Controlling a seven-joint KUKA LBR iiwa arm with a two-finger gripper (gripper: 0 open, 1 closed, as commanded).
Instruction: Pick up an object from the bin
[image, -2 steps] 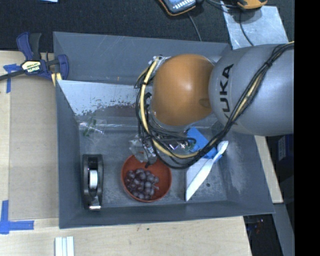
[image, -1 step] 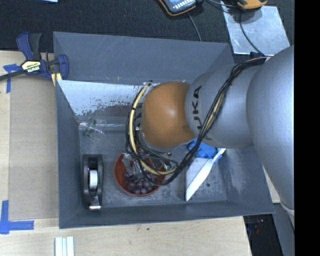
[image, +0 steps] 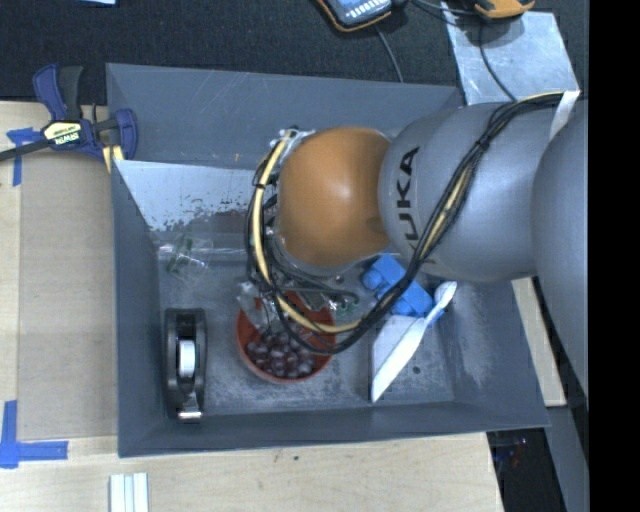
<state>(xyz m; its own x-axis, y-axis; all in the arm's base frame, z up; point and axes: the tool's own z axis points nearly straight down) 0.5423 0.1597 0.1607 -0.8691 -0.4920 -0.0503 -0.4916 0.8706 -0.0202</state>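
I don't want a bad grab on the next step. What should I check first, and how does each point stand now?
1. Wrist over a thing: ok; the orange wrist cover is above the red-brown round dish at the middle of the bin.
2. Dish gripped: cannot tell; the wrist hides its top edge.
3. Black tape dispenser apart from the dish: ok; it lies to the dish's left.
4. Blue piece and white flat strip clear of the arm: not ok; it passes over the blue piece.
5. Clear plastic piece at back left out of the way: ok.

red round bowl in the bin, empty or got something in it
Not empty: dark lumpy pieces lie inside the red round bowl; the robot arm hides its upper part.
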